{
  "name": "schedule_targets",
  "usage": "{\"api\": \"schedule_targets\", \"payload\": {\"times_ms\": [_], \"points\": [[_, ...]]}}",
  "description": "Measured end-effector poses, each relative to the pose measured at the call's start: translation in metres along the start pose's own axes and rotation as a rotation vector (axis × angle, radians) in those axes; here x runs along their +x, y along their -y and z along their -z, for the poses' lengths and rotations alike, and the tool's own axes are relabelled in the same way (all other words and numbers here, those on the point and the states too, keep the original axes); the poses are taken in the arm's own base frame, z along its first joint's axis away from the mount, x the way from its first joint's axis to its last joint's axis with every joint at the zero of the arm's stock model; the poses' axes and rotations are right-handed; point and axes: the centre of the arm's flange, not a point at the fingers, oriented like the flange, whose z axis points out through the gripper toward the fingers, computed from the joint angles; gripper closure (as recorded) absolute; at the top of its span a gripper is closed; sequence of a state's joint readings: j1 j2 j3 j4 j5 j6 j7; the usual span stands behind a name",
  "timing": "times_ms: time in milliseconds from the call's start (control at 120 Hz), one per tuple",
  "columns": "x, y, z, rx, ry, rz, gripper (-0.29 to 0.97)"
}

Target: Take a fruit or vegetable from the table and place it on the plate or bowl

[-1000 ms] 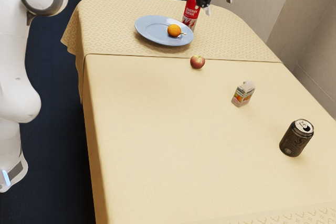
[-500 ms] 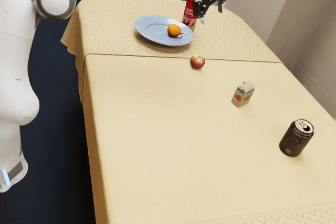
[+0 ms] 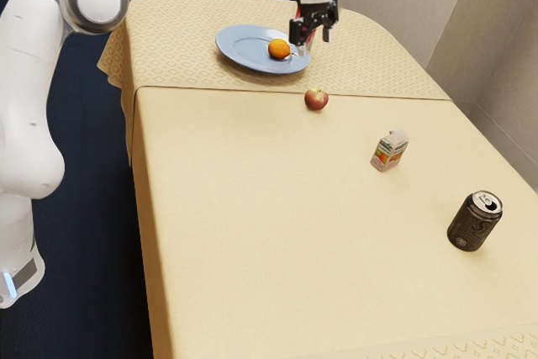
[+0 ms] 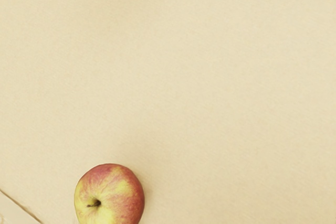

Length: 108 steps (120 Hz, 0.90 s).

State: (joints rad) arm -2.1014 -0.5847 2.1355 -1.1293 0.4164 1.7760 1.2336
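Item: claw (image 3: 311, 39), fingers spread wide, gripping nothing.

Surroundings: a red energy-drink can (image 3: 310, 31) stands right behind the claw and is partly hidden by it. A juice carton (image 3: 389, 150) and a dark can (image 3: 475, 220) stand well away on the tabletop (image 3: 294, 224).

Fruit: an orange (image 3: 279, 49) lies on the blue plate (image 3: 239, 44), just beside the claw. An apple (image 3: 316, 99) (image 4: 109, 194) lies near the claw on the cloth, off the plate.

Change: the claw has come lower, and now sits in front of the energy-drink can rather than beside it. The fruit has not moved.
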Motion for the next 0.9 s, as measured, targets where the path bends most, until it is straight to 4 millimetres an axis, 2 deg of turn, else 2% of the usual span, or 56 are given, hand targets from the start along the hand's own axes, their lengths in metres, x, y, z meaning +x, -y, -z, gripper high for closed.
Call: {"api": "schedule_targets", "payload": {"times_ms": [192,450,767,900], "points": [[-0.01,0.003,-0.021,-0.028,-0.013,0.013,0.0],[-0.012,0.004,-0.025,-0.031,-0.016,0.016,0.0],[-0.016,0.004,-0.053,-0.082,-0.026,0.02,0.0],[-0.021,0.002,-0.057,-0.102,-0.016,0.025,0.0]]}}
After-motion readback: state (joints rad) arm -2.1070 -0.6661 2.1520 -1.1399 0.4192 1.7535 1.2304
